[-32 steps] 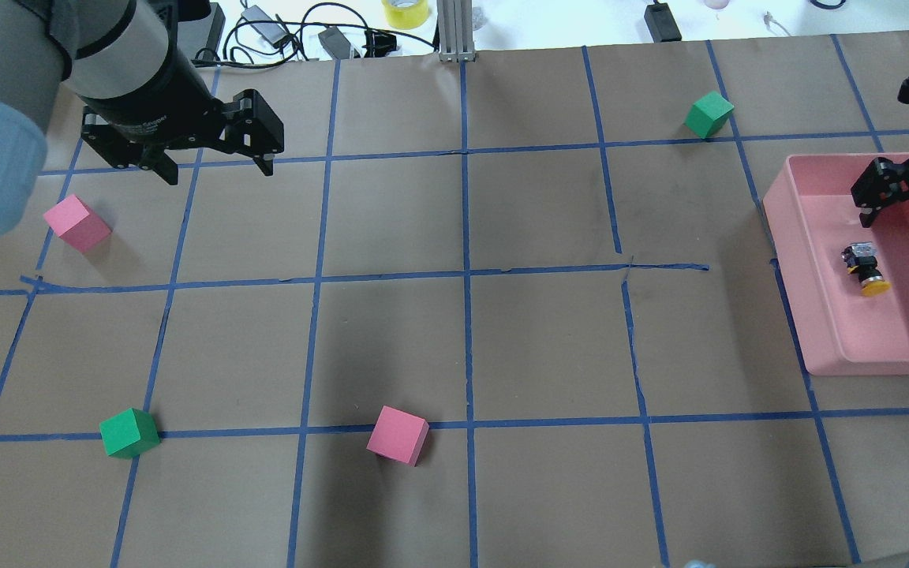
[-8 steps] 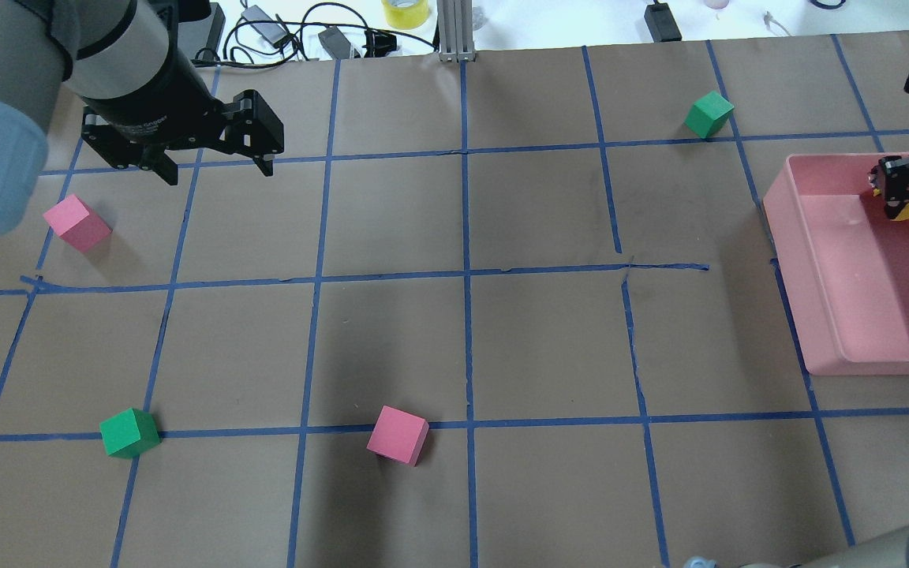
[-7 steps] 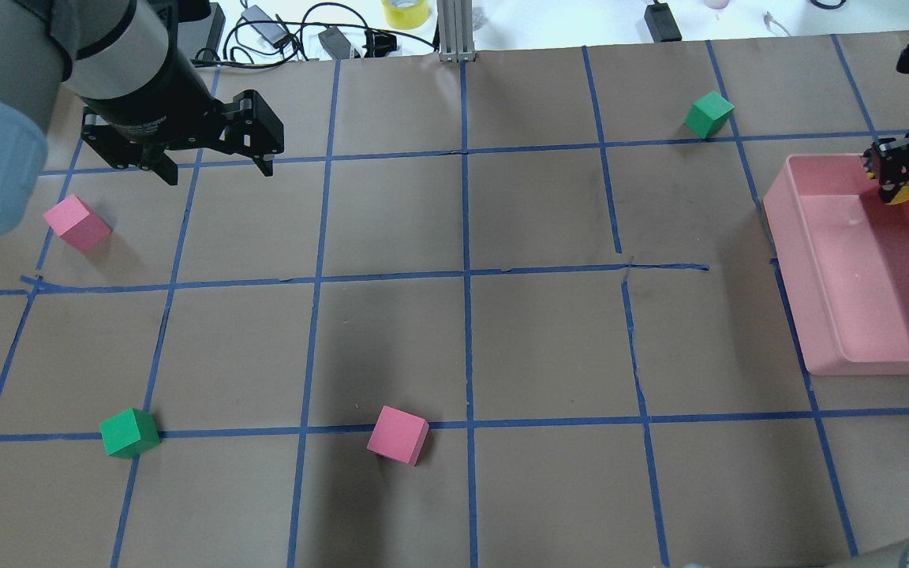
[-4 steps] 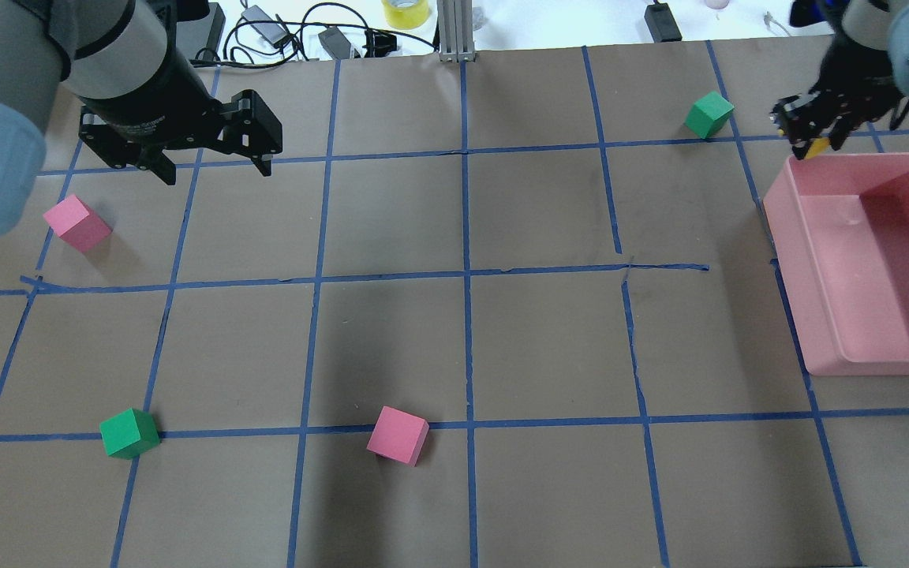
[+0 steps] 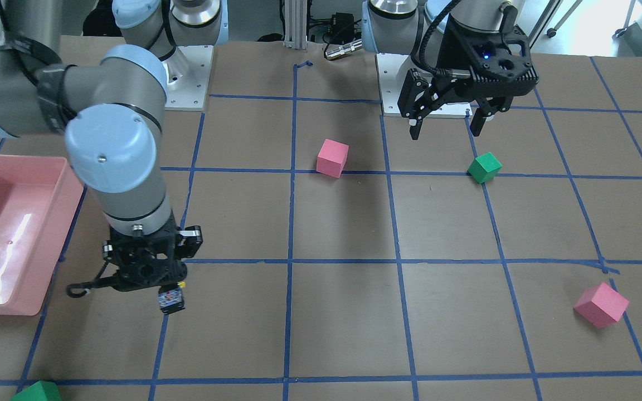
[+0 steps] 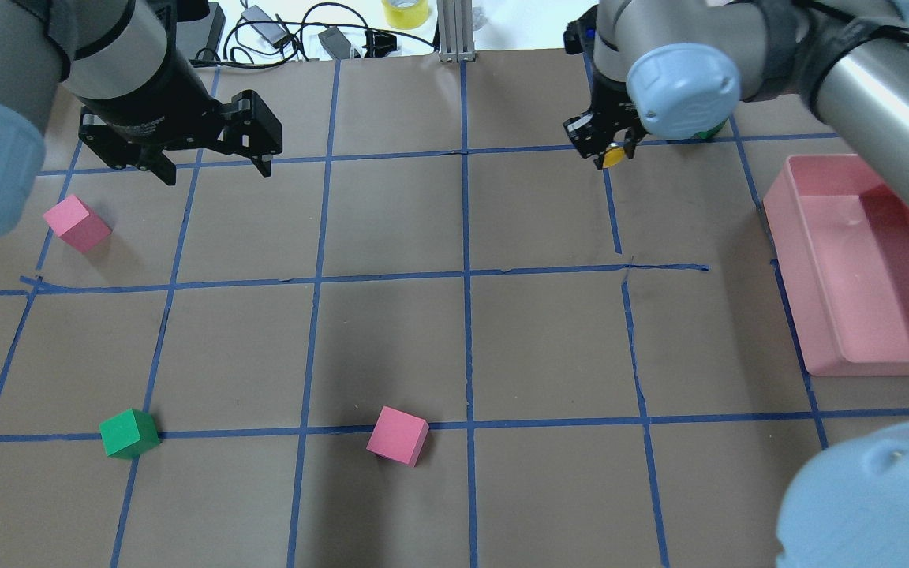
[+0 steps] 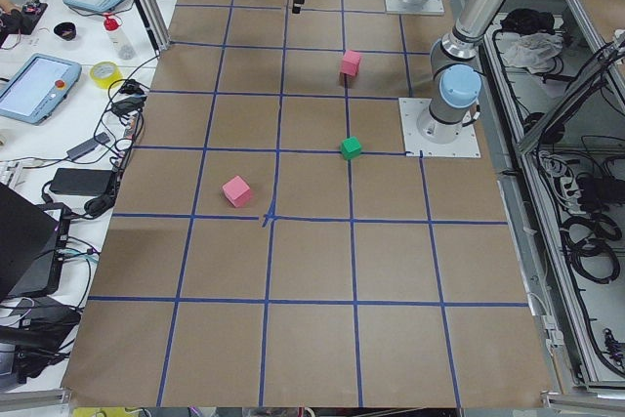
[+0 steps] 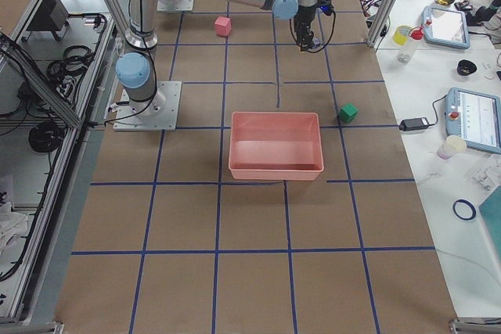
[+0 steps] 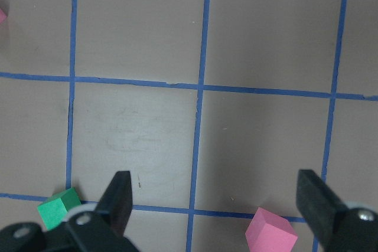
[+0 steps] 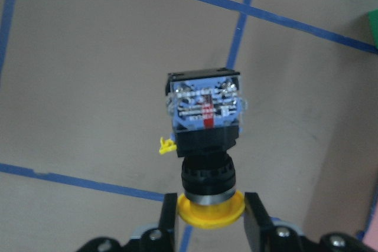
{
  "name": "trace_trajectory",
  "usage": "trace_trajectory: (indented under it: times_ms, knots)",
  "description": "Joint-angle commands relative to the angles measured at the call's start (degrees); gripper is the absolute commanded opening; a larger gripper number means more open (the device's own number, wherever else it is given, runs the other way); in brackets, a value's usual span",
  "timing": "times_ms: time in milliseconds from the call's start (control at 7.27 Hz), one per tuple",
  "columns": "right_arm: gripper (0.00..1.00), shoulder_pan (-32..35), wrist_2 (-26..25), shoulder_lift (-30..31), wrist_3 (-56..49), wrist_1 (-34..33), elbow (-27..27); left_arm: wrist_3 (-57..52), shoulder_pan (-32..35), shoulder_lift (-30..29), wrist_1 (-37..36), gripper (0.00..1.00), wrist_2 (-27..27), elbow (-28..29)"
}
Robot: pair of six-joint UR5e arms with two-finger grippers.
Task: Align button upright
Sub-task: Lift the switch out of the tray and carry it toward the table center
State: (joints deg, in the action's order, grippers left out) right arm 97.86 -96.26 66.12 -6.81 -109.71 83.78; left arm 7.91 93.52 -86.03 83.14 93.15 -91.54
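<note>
The button [image 10: 205, 119] has a yellow cap, a black body and a whitish base block. My right gripper [image 10: 211, 213] is shut on it at the cap, with the base pointing away from the fingers [image 10: 170, 216]. In the overhead view the right gripper [image 6: 606, 147] holds the button [image 6: 615, 157] above the table's far middle-right. In the front-facing view the button [image 5: 171, 299] hangs under the right gripper [image 5: 156, 278]. My left gripper [image 6: 218, 172] is open and empty over the far left; it also shows in the front-facing view [image 5: 445, 129] and the left wrist view [image 9: 215, 199].
A pink bin [image 6: 786, 260] stands at the right edge. A green cube [image 6: 708, 132] lies partly hidden behind the right arm. A pink cube [image 6: 76, 223] lies far left, a green cube [image 6: 129, 433] near left, and a pink cube [image 6: 398, 435] near middle.
My right gripper closed on the button in the pink bin, lifted it out and carried it left past the green cube. The left arm has not moved.
</note>
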Motion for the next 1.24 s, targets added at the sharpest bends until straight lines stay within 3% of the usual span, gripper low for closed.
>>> trace_trajectory:
  times_ms: [0,412,1100]
  knots:
    - [0.0,6.0,1.6,-5.5,9.2,-3.5,-1.0,0.0,0.0,0.0,0.0,1.0,0.0,0.0]
    - [0.0,11.2,6.2,-11.5,20.7,-5.9,-4.6,0.0,0.0,-0.1,-0.1,1.0,-0.1,0.0]
    - [0.0,13.1,6.4,-15.8,22.5,-8.1,-5.6,0.0,0.0,-0.1,-0.1,1.0,-0.2,-0.1]
